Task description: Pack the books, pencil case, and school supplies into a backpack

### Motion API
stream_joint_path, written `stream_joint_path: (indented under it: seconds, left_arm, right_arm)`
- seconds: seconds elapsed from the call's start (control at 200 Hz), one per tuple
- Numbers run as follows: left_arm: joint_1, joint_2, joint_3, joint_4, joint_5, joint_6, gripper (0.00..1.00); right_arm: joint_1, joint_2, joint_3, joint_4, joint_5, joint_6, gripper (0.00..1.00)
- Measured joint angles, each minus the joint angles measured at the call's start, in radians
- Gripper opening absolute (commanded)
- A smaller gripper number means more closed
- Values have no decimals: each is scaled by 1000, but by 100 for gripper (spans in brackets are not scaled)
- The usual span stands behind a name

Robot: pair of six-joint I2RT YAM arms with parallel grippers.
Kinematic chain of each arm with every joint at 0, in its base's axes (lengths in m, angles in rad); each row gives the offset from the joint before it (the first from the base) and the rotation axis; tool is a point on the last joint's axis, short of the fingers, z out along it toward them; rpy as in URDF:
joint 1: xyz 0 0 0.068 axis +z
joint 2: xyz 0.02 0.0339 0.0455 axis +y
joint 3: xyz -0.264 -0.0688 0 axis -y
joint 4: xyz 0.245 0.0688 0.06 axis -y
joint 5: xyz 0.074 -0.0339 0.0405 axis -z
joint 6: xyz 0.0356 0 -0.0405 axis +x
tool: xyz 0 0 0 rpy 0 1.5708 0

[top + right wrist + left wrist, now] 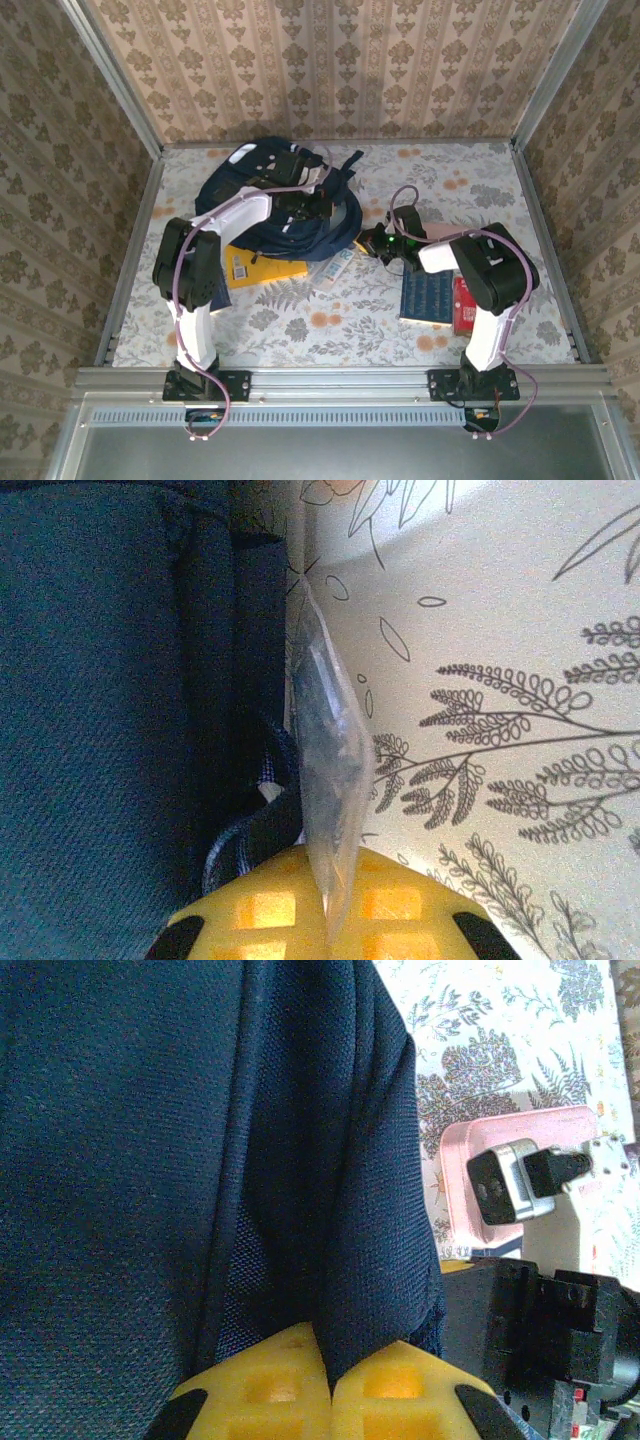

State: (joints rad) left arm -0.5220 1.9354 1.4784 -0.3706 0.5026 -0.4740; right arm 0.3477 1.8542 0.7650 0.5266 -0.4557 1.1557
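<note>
left gripper (330,1375): clenched on a fold of the backpack (150,1160); navy fabric pinched between the yellow fingers (270,1390), no gap.
right gripper (330,905): clamped on the edge of a clear plastic pouch (325,750); pouch stands on edge between the pads. Contents too blurred to tell.
backpack, top view (335,225): far left-centre of the table (480,190), lying slumped, left gripper (305,205) on top of it.
right gripper, top view (372,245): low at the backpack's right edge.
pouch position: on the floral tabletop, just beside the backpack fabric (100,680); dark strap loop (250,835) right next to it.
yellow book (270,272): flat on the table, touching the backpack's near edge.
blue-and-white packet (338,270): on the table, between yellow book and right gripper.
navy book (428,295): flat, under the right arm.
red pack (463,305): just right of the navy book.
pink box (455,1190): on the table beside the backpack, near the right arm's wrist.
</note>
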Motion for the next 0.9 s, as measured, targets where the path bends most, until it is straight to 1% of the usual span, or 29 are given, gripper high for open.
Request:
stream_joint_path:
  seconds: [0.1, 0.28, 0.475, 0.555, 0.665, 0.79, 0.9]
  left_arm:
    - [19, 0, 0, 8, 25, -6, 0]
    - [68, -13, 0, 18, 61, -16, 0]
    - [115, -67, 15, -12, 52, 0, 0]
    - [126, -79, 68, -61, 42, 25, 0]
    - [143, -90, 155, -119, 26, 52, 0]
    - [163, -114, 225, -177, 3, 87, 0]
    - [171, -121, 299, -252, -23, 127, 0]
  right_arm:
    - [-1, -66, -32, -54, 26, -13, 0]
    - [-8, -236, -116, -163, 64, -51, 0]
    - [-17, -439, -130, -322, 121, -114, 0]
    - [-24, -535, -130, -375, 147, -145, 0]
    - [-29, -621, -122, -420, 169, -166, 0]
    - [-29, -671, -92, -451, 183, -173, 0]
    - [-29, -685, -54, -447, 188, -172, 0]
